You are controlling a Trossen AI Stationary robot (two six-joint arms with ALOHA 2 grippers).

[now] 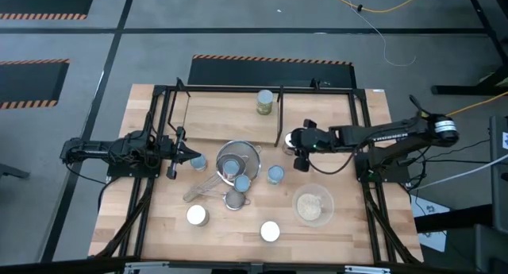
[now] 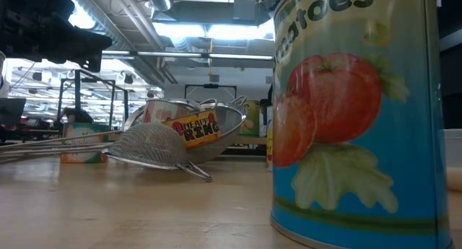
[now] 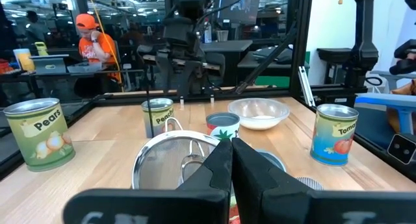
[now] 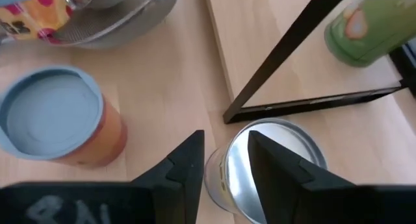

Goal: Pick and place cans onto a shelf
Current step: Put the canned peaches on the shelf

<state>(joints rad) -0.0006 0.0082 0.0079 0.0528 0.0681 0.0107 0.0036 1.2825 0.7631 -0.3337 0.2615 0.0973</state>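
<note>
One green-labelled can (image 1: 265, 102) stands on the shelf (image 1: 222, 119), a black-rod rack on a pale board. A silver-topped can (image 4: 286, 134) stands upright by the corner of a shelf loop (image 4: 305, 100). It also shows in the left wrist view (image 3: 156, 117). My right gripper (image 4: 225, 138) slants down over this can's near side, fingers apart. Four blue-topped cans (image 1: 243, 183) and two white-topped ones (image 1: 197, 216) stand on the table. My left gripper (image 1: 176, 153) waits shut at the table's left, level, touching nothing. My right gripper comes at the silver-topped can slanting down from the table's right. One finger (image 4: 185, 165) stands just outside the can's near-side wall (image 4: 211, 175). The other finger (image 4: 276, 169) is over its top. Whether either finger touches the can I cannot tell.
Three mesh strainers (image 1: 236, 159) (image 1: 235, 199) lie mid-table among the cans, and a glass bowl (image 1: 313, 204) stands near the right. A blue-lidded can (image 4: 52, 113) is close beside my right gripper. A tomato can (image 2: 354, 119) fills the low view. A person sits beyond the table.
</note>
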